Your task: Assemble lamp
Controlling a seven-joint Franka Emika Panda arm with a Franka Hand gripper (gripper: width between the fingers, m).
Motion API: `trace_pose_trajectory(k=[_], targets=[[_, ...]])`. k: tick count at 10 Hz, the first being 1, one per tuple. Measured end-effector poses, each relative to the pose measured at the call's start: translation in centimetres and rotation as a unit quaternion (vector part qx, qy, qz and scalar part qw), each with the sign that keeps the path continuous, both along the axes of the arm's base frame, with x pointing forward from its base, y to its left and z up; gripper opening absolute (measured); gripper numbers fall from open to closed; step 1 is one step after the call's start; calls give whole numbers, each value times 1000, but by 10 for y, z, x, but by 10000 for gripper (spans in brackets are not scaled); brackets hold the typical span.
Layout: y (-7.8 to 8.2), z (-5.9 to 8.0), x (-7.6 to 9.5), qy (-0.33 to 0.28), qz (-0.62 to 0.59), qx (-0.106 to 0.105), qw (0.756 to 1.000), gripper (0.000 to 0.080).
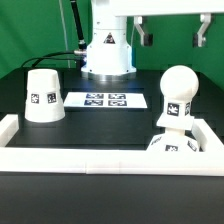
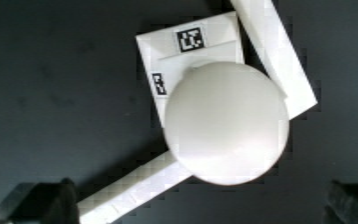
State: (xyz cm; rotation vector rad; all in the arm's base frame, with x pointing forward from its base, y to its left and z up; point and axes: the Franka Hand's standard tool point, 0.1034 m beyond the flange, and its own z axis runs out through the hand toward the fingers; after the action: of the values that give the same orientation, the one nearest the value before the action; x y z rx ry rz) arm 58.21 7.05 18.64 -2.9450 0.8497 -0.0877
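Observation:
The bulb (image 1: 178, 88) stands upright on the square base block (image 1: 171, 145), close to the border rails at the exterior view's right front. The cone-shaped shade (image 1: 43, 95) stands alone on the exterior view's left. My gripper (image 1: 173, 34) hangs open and empty well above the bulb. In the wrist view the bulb's ball (image 2: 229, 120) fills the middle, with the tagged base block (image 2: 181, 52) under it. My gripper (image 2: 194, 206) has its dark fingertips (image 2: 35, 205) wide apart on either side, touching nothing.
The marker board (image 1: 105, 99) lies flat between the shade and the bulb. White border rails (image 1: 90, 156) run along the front and sides, and they show in the wrist view (image 2: 144, 183). The robot's white base (image 1: 107, 52) stands behind.

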Motion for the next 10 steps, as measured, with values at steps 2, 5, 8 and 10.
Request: trace_pose_trajectory(k=[2, 5, 8, 10], targets=[[-14, 4, -14, -14, -7, 1, 1000, 698], [-41, -10, -33, -32, 0, -1, 999, 698], [-58, -32, -47, -26, -10, -1, 1000, 698], [-60, -35, -48, -23, -12, -2, 1000, 698]])
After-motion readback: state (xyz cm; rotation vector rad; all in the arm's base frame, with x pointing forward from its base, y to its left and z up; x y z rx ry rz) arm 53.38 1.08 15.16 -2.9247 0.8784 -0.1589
